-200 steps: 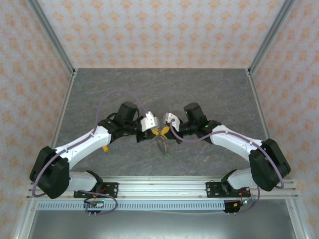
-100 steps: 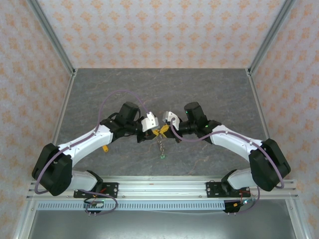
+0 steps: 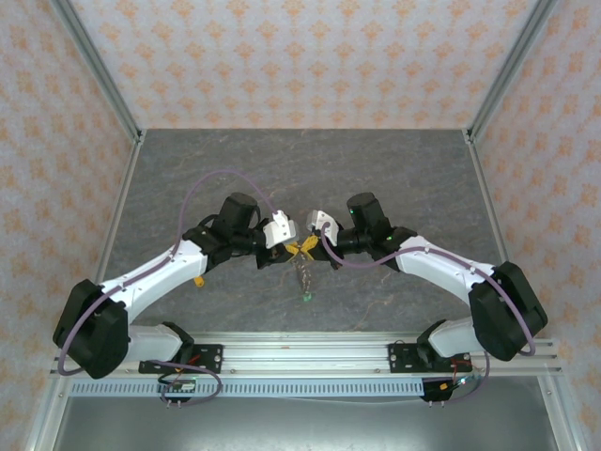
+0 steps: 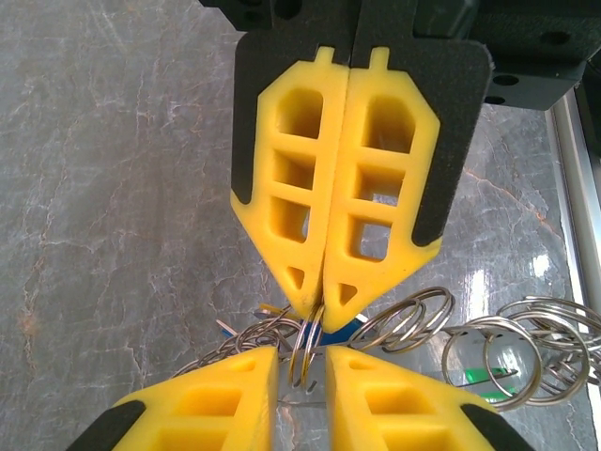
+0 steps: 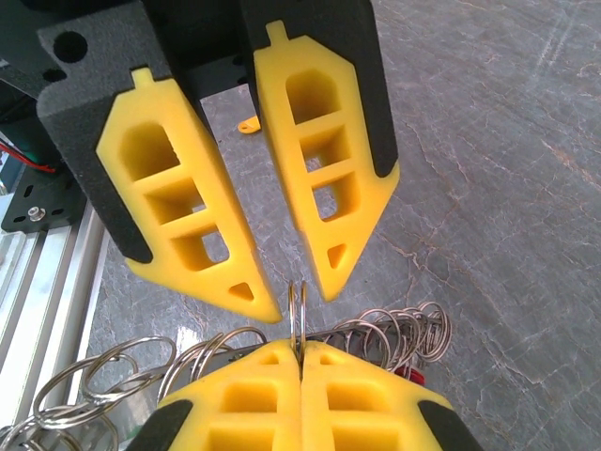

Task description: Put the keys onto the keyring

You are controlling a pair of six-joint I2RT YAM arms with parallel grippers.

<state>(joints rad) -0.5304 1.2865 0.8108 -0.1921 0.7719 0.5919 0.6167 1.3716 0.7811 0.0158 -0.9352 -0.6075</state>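
Both grippers meet tip to tip above the table's middle. My right gripper (image 4: 319,306) is shut, pinching a small double-wound split ring (image 4: 306,352) (image 5: 299,310) edge-on. My left gripper (image 5: 300,297) is open, its fingertips (image 4: 246,376) on either side of that ring without touching it. The keyring (image 3: 301,270) hangs below as a thin wire (image 4: 563,331) strung with several silvery split rings (image 5: 394,329). Keys hang in the bunch: a blue head (image 4: 340,329), a green tag (image 4: 484,376) (image 3: 307,297) and a red one (image 5: 413,374).
A loose yellow-orange key (image 3: 198,279) (image 5: 249,125) lies on the grey marbled table (image 3: 376,169) beside the left arm. An aluminium rail (image 3: 310,352) runs along the near edge. Patterned walls close in the back and both sides.
The hanging bunch with the green tag has swung slightly left. The left arm shifted a little and came back. Both grippers stay together at the centre.
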